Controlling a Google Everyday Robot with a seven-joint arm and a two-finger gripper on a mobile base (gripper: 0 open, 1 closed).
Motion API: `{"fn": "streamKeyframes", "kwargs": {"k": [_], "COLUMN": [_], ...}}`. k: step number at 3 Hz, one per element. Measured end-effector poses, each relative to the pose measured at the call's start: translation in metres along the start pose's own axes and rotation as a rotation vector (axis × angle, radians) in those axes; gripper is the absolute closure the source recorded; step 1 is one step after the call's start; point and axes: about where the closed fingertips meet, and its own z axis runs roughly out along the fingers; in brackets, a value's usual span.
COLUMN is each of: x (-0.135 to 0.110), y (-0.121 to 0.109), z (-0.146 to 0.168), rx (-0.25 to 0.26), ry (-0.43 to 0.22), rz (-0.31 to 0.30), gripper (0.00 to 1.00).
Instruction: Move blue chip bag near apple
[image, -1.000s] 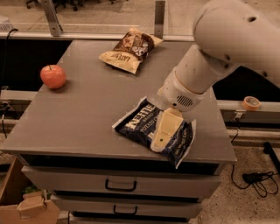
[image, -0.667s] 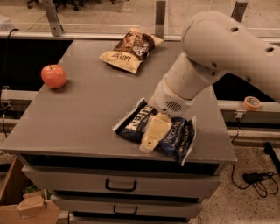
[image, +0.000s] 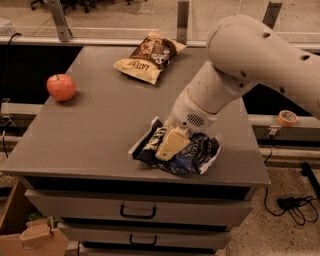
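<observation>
Your gripper (image: 171, 144) sits down on the blue chip bag (image: 195, 153) near the table's (image: 107, 127) front edge, likely lining up a grab, though clamped or released you can't tell, and the apple (image: 61, 87) is well apart, far left.

The gripper (image: 171, 144) rests on the crinkly dark blue chip bag (image: 195, 152), maybe pressing it, at the front edge of the grey table (image: 110, 130). The round red apple (image: 61, 87) lies well apart.
</observation>
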Motion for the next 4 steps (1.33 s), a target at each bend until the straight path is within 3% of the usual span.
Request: {"fn": "streamKeyframes", "kwargs": {"k": [1, 2, 4], "x": [-0.004, -0.021, -0.03], "y": [-0.006, -0.018, -0.018], "z": [-0.036, -0.099, -0.088], "rx": [0.048, 0.143, 0.13], "ry": [-0.05, -0.117, -0.137], "rz": [-0.011, -0.084, -0.103], "gripper": [0.88, 1.0, 1.0]}}
